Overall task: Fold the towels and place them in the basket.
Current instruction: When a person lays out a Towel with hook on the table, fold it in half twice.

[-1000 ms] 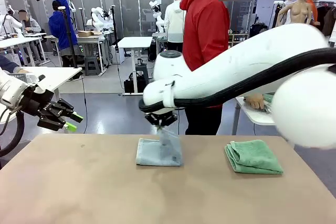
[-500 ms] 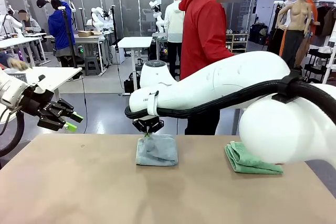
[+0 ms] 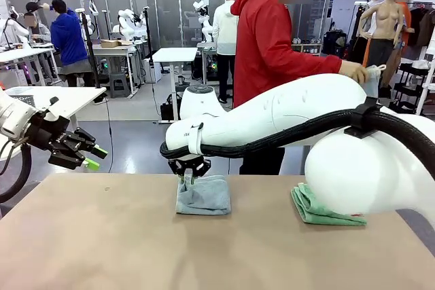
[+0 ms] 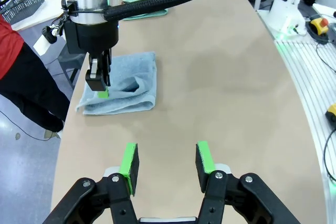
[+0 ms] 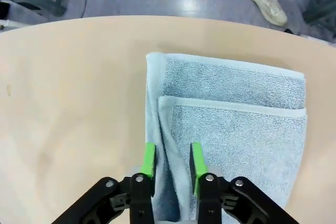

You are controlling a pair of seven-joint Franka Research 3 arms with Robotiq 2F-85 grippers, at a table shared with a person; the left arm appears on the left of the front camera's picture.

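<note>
At frame centre the pale blue-grey towel (image 3: 202, 195) lies folded on the tabletop (image 3: 102, 236). The right tool (image 5: 168, 163) straddles a raised edge fold, pads parted, seemingly letting go. The left tool (image 4: 166, 165) hangs released, empty. The mint green towel (image 3: 319, 210) sits folded at right. Next probably comes lifting away.

front camera faces across table (image 3: 102, 249), wrist cameras overhead, sharing blue towel (image 4: 128, 85)
</note>
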